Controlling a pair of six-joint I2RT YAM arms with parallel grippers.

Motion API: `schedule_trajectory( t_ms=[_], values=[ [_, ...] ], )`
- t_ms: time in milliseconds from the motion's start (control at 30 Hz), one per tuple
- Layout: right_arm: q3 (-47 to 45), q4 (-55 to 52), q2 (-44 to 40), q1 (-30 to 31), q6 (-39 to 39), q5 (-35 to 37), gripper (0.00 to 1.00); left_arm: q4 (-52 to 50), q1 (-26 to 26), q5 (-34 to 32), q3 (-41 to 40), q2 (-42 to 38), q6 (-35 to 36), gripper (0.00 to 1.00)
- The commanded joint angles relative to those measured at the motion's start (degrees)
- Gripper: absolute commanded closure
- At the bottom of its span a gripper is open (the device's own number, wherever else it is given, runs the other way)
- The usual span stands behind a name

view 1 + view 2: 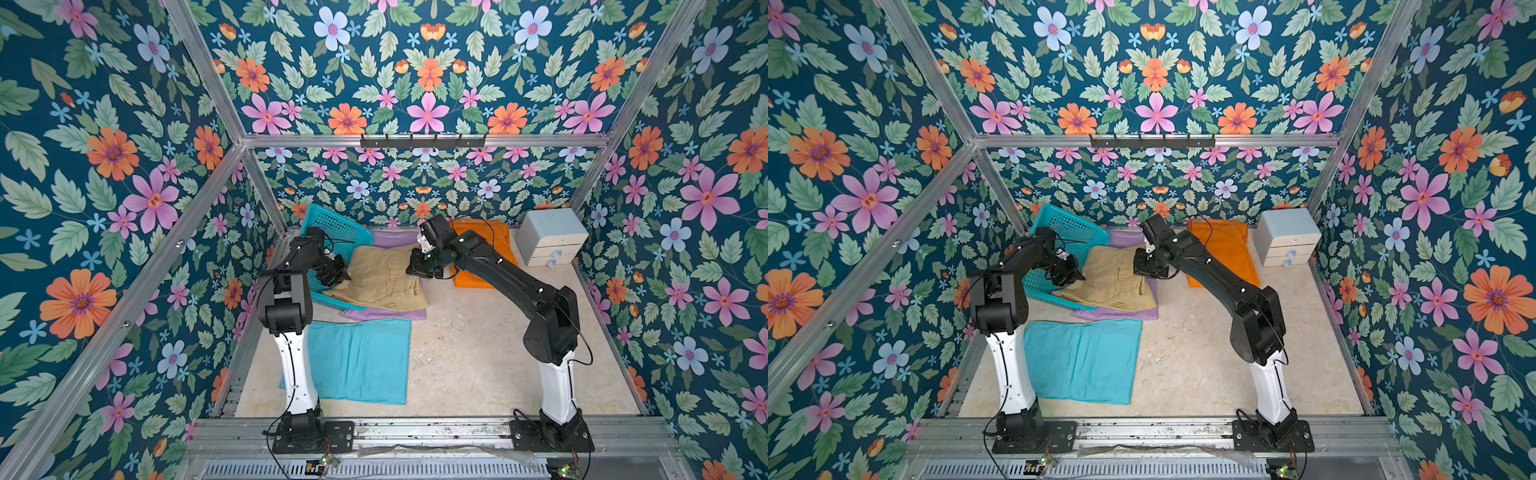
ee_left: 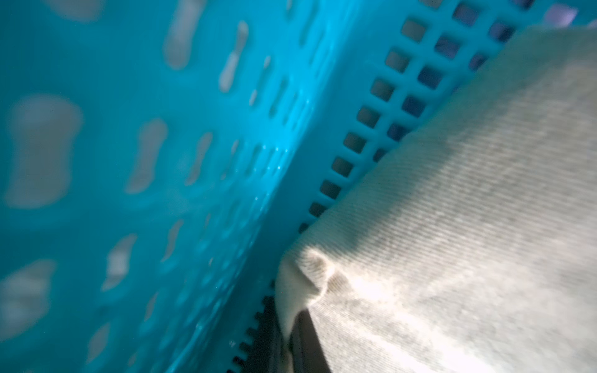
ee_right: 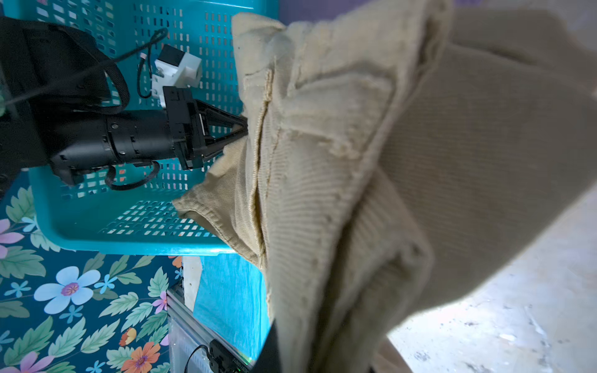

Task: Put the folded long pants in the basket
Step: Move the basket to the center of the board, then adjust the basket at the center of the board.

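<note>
Khaki pants (image 1: 382,276) w/ edge in basket (image 1: 337,226)

Bright, even light in both top views, sharp throughout, with barely a shadow on the pale tabletop (image 1: 478,353). Wide-angle bend toward the edges, with the aluminium frame bars (image 1: 124,320) splayed outward. In the left wrist view, heavy blur on the near wall of the basket (image 2: 97,161), crisp weave on the khaki pants (image 2: 468,177), white glare on part of that cloth. In the right wrist view, soft focus on the nearest khaki folds, blown-out tabletop beside them.
</note>
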Motion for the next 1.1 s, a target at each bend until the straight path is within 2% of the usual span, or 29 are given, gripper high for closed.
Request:
schedule_trajectory(
  t_ms=[0,100,133,233,400,500,600,700,767,833,933,1067],
  values=[
    [1.4,-3.9,0.4,-2.7,-1.3,0.4,1.00,5.2,-2.9,1.2,1.0,0.9,-2.8,1.00],
    [2.9,-4.7,0.9,-5.1,-1.6,0.4,1.00,7.1,-6.0,3.6,2.4,1.1,-2.8,1.00],
    [4.0,-5.3,1.2,-5.7,-1.8,0.5,1.00,7.1,-6.8,4.2,3.7,1.0,-7.8,1.00],
    [8.4,-8.4,2.6,-7.3,-3.0,1.2,1.00,6.3,-7.8,4.8,6.0,-0.6,-9.6,1.00],
    [12.7,-11.1,3.5,-10.3,-3.4,1.3,1.00,14.4,-8.5,7.0,-1.8,-8.1,-15.5,1.00],
    [14.2,-11.7,3.2,-11.0,-3.3,0.7,1.00,11.0,-9.2,5.8,-0.3,-10.3,-12.9,1.00],
    [13.2,-11.8,1.5,-10.5,-2.6,-1.6,1.00,1.1,-7.8,-4.1,7.1,-12.0,-4.9,1.00],
    [8.7,-8.7,-1.8,-7.3,-1.4,-2.1,1.00,-5.0,-3.6,-12.2,11.4,-12.3,1.3,1.00],
    [5.4,-5.5,-3.6,-4.0,0.2,-2.5,1.00,-5.2,-0.2,-14.1,11.5,-12.1,3.4,1.00],
    [3.9,-3.6,-4.1,0.0,2.3,-1.5,1.00,-4.8,2.4,-18.7,12.6,-10.8,6.0,1.00],
    [3.2,0.0,-3.6,6.0,5.5,1.2,1.00,-2.3,2.8,-26.1,15.5,-8.8,12.1,1.00],
    [6.4,2.4,0.4,11.5,9.6,6.4,1.00,3.2,2.5,-32.9,18.8,-7.4,17.3,1.00]
  ],
)
